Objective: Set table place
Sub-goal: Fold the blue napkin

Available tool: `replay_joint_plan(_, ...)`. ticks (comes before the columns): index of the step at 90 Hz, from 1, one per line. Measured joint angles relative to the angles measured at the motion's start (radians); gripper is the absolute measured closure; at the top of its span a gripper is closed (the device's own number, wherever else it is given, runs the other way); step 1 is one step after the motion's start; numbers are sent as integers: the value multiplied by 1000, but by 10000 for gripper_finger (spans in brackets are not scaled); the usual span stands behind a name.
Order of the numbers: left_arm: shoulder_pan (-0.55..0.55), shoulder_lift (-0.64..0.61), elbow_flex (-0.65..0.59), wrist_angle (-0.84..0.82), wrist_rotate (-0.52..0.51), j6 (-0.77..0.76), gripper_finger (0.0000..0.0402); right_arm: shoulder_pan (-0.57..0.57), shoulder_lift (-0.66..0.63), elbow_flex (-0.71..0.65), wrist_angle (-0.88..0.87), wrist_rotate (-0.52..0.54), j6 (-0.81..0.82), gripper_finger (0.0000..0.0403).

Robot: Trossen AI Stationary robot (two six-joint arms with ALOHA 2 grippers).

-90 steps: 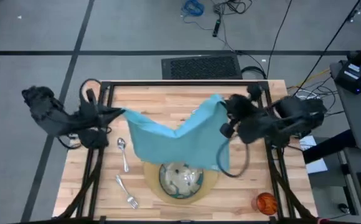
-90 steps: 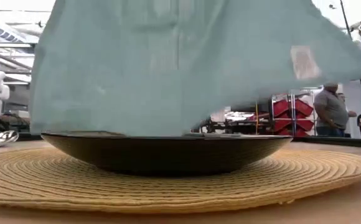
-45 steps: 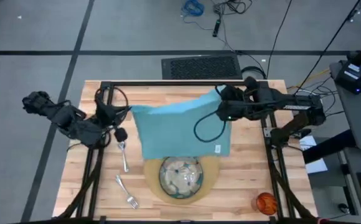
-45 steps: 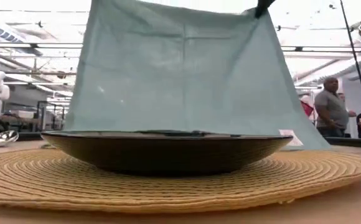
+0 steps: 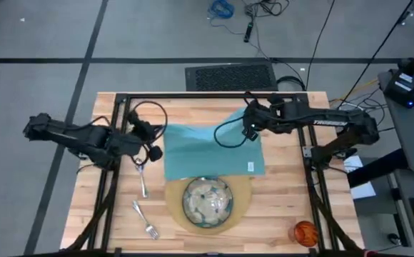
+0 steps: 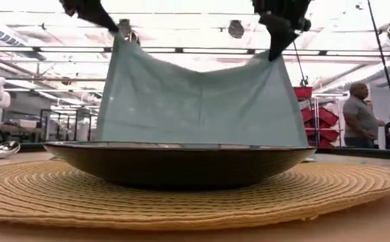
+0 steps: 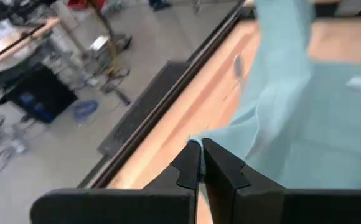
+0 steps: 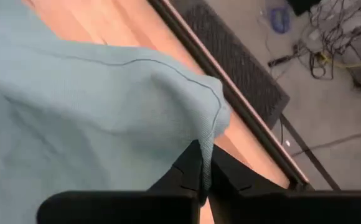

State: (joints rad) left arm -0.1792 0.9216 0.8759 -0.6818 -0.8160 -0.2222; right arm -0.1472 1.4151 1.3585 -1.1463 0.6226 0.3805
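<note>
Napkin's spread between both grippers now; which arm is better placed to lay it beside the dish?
Probably the left. The left gripper pinches the napkin corner on the side where spoon and fork lie; the right gripper pinches the far corner.

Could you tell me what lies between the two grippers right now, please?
The teal napkin spans between the left gripper and the right gripper, each pinching a corner; the low view shows it sagging midway.

Bright even overhead light, soft shadows; low view backlit, wrist views blurred
</note>
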Motion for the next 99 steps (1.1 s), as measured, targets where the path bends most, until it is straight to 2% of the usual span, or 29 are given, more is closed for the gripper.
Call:
replay_joint_plan(15, 96, 0, -48, 30, 82, 21, 402, -75, 0, -45, 56, -50, -47, 403)
replay_joint_plan(24, 120, 0, -68, 92, 162, 52, 402, -88, 0, -61, 99, -82, -65, 403)
replay_joint_plan(33, 129, 0, -70, 92, 199, 53, 402, -85, 0, -69, 105, -108, -62, 403)
replay_joint_plan(52, 129, 0, -70, 61, 272, 20, 402, -38, 0, -121, 100, -156, -5, 403)
replay_joint_plan(76, 92, 0, -70, -18, 367, -73, 402, 48, 0, -215, 75, -167, 119, 403)
replay_joint_plan(99, 33, 18, -126, 14, 430, -163, 402, 129, 0, -291, 114, -232, 227, 403)
